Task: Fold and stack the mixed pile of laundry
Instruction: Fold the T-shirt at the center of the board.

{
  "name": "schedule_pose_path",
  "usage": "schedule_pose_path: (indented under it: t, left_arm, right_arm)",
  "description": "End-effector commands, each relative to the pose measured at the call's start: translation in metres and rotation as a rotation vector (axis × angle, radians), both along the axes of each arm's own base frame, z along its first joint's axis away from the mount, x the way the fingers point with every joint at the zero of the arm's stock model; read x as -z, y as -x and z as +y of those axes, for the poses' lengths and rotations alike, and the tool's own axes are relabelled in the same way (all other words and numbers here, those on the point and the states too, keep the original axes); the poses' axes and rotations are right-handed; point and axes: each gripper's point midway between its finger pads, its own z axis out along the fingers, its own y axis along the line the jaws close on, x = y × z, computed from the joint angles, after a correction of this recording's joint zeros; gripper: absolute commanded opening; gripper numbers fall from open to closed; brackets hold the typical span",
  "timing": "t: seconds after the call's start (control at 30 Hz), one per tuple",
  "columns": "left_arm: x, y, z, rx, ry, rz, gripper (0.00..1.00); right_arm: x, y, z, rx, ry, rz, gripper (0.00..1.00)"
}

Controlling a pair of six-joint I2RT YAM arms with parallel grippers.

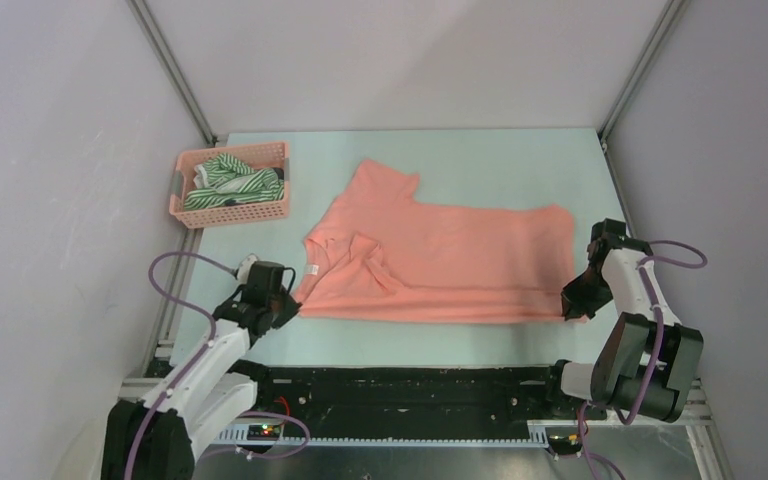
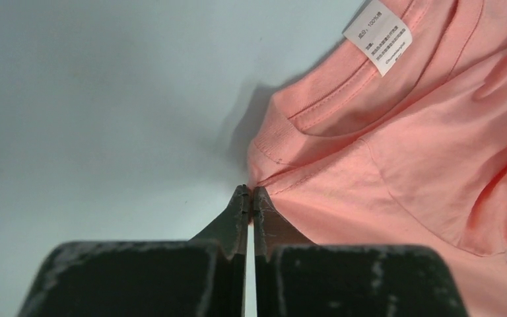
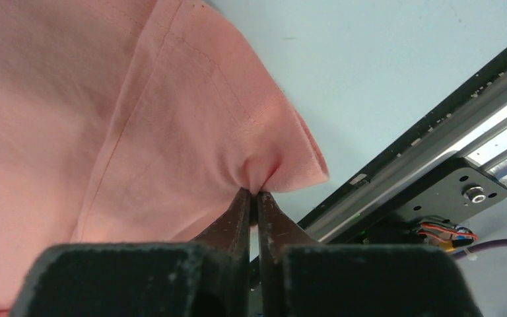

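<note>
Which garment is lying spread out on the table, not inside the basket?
The salmon-pink shirt; the green-and-white striped garment sits crumpled in the pink basket.

Pale green table [image 1: 480,165]: salmon-pink shirt [image 1: 450,260] spread out, pink basket [image 1: 230,212] far-left corner

"100%" on label [image 2: 377,36] of shirt [image 2: 422,172]

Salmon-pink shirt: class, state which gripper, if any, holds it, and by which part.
The left gripper pinches the salmon-pink shirt at its edge beside the collar; the right gripper pinches it near a hem corner.
</note>
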Motion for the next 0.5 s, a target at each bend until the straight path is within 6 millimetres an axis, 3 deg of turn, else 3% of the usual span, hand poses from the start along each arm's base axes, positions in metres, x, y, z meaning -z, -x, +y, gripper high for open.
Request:
schedule_pose_path:
  t: [0.0,0.03,0.1,0.17,0.27,0.3,0.33,0.37,0.4,0.47]
  left_arm:
    - [-0.004,0.011,0.016,-0.049,-0.049,-0.002,0.05]
    - [-0.010,0.010,0.014,-0.037,-0.040,-0.015,0.11]
    - [-0.026,0.004,0.010,-0.023,-0.021,-0.055,0.36]
    - [-0.049,-0.006,0.007,-0.002,-0.020,-0.108,0.48]
    - [-0.096,-0.031,0.001,0.060,-0.035,-0.206,0.60]
    - [-0.101,-0.037,0.000,0.073,-0.046,-0.201,0.65]
    - [-0.123,-0.049,-0.002,0.102,-0.060,-0.245,0.66]
    - [-0.122,-0.057,-0.004,0.120,-0.079,-0.220,0.67]
    - [-0.134,-0.072,-0.006,0.147,-0.103,-0.227,0.68]
    - [-0.147,-0.096,-0.010,0.189,-0.139,-0.231,0.69]
  right_arm:
    - [-0.013,0.004,-0.007,0.023,0.042,0.001,0.12]
    - [-0.016,0.002,-0.008,0.020,0.048,-0.008,0.19]
    - [-0.025,-0.004,-0.011,0.004,0.059,-0.034,0.28]
    - [-0.036,-0.014,-0.013,-0.029,0.065,-0.074,0.34]
    - [-0.055,-0.038,-0.015,-0.098,0.059,-0.163,0.41]
    - [-0.059,-0.049,-0.010,-0.137,0.036,-0.213,0.41]
    - [-0.064,-0.059,-0.006,-0.168,0.018,-0.259,0.44]
    - [-0.071,-0.078,0.003,-0.228,-0.028,-0.348,0.47]
    - [-0.073,-0.086,0.009,-0.271,-0.047,-0.383,0.57]
    - [-0.078,-0.111,0.018,-0.340,-0.069,-0.462,0.61]
